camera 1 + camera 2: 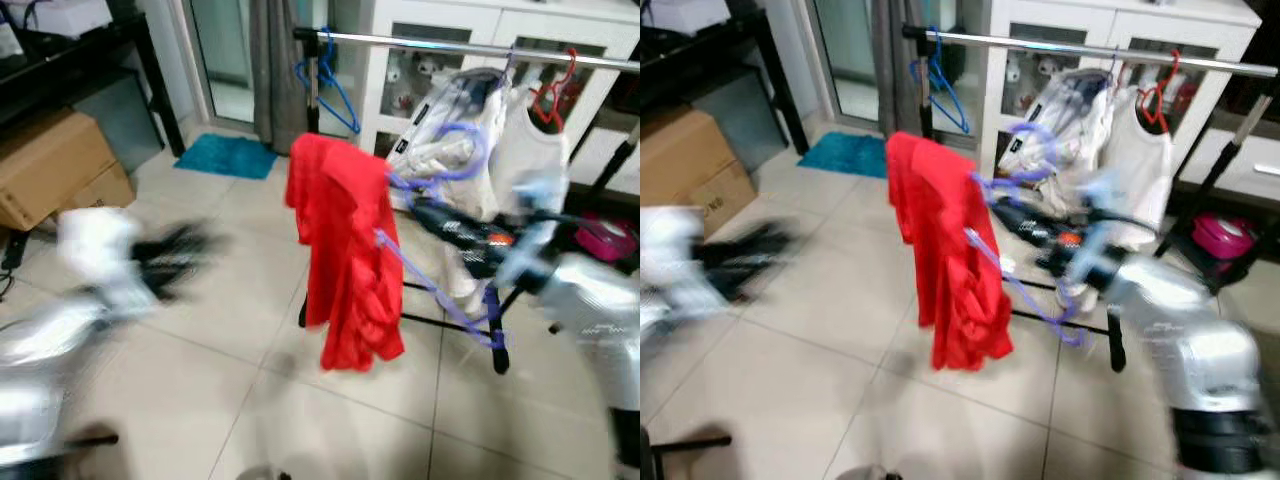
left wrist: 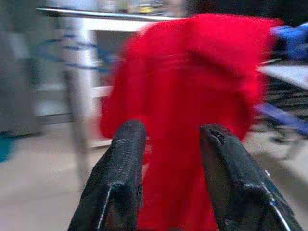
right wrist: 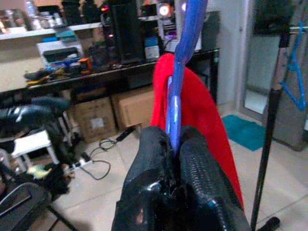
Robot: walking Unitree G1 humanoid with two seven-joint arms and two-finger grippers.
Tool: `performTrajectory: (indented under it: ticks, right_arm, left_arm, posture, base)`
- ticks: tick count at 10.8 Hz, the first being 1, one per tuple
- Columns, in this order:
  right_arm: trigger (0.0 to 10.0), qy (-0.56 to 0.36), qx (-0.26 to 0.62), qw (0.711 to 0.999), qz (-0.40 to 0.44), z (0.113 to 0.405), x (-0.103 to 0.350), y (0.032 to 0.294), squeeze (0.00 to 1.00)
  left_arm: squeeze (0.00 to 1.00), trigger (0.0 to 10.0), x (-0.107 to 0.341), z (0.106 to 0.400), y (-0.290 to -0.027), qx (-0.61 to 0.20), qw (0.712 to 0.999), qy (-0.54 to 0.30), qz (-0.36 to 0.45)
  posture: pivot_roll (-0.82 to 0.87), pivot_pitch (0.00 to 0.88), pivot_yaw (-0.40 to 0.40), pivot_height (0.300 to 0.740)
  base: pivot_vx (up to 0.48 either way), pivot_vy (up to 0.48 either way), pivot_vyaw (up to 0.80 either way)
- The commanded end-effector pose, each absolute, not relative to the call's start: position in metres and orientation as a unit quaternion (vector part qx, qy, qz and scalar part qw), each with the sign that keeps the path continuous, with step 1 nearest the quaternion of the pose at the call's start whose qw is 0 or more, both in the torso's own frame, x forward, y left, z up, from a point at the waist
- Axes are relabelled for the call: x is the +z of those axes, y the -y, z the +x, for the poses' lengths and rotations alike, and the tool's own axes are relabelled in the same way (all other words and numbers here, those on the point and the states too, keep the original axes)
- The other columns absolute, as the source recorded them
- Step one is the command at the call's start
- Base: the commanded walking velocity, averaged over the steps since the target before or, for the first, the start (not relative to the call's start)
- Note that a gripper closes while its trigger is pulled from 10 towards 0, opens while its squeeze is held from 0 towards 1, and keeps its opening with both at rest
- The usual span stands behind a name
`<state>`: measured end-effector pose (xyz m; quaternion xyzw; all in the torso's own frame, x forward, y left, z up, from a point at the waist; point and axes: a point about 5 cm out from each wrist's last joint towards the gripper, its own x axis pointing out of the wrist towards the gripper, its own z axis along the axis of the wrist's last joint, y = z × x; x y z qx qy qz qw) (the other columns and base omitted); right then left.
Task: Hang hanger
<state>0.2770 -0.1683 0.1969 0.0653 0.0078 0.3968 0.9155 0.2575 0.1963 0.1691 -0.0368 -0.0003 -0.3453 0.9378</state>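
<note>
Right wrist view: right tool (image 3: 175, 144) is clamping a purple plastic hanger (image 3: 179, 91) draped with a red shirt (image 1: 340, 250) below the silver rail (image 1: 470, 45); left wrist view: left tool (image 2: 171, 144) is gaping apart.

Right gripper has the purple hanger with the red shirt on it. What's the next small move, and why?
Probably move the left gripper to the red shirt, while the right gripper holds the hanger about where it is. The right gripper's fingers are shut on the purple hanger, and the red shirt hangs on it well below the rail, so the hook cannot catch yet. The left gripper is open, off to the side.
</note>
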Motion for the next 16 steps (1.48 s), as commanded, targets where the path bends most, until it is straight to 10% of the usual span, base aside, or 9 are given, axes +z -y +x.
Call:
performTrajectory:
  ticks: [1,3,4,10,11,12,16]
  right_arm:
    - [10.0,0.029,0.393,0.918,0.051,0.277,0.212,0.160,0.00]
    - [10.0,0.033,0.384,0.920,0.066,0.273,0.211,0.146,0.00]
    - [10.0,0.036,0.380,0.921,0.077,0.270,0.212,0.140,0.00]
    - [10.0,0.048,0.381,0.916,0.119,0.265,0.216,0.128,0.00]
    - [10.0,0.053,0.383,0.913,0.127,0.265,0.218,0.128,0.00]
    - [10.0,0.053,0.384,0.913,0.129,0.265,0.218,0.128,0.00]
    - [10.0,0.053,0.385,0.912,0.132,0.265,0.217,0.128,0.00]
  left_arm:
    - [1.00,10.0,0.170,0.261,-0.174,-0.383,0.923,0.001,-0.033]
    - [1.00,10.0,0.168,0.285,-0.130,-0.390,0.920,0.028,0.003]
    - [0.00,10.0,0.174,0.290,-0.113,-0.392,0.918,0.058,0.013]
    - [0.00,9.8,0.183,0.317,-0.086,-0.333,0.931,0.132,0.070]
    - [0.00,2.0,0.182,0.321,-0.087,-0.318,0.935,0.139,0.070]
    - [0.00,0.0,0.181,0.323,-0.088,-0.316,0.935,0.142,0.071]
    - [0.00,0.0,0.178,0.326,-0.087,-0.304,0.939,0.146,0.066]
  posture:
    - [-0.03,0.000,0.055,0.740]
    - [-0.04,0.000,0.061,0.740]
    - [-0.06,0.000,0.070,0.740]
    - [-0.07,0.000,0.064,0.740]
    - [-0.07,0.000,0.062,0.740]
    - [-0.07,0.000,0.062,0.740]
    - [-0.07,0.000,0.059,0.740]
  base:
    - [0.000,0.000,0.00]
    - [0.000,0.000,0.00]
    - [0.000,0.000,0.00]
    - [0.000,0.000,0.00]
    - [0.000,0.000,0.00]
    - [0.000,0.000,0.00]
    - [0.000,0.000,0.00]
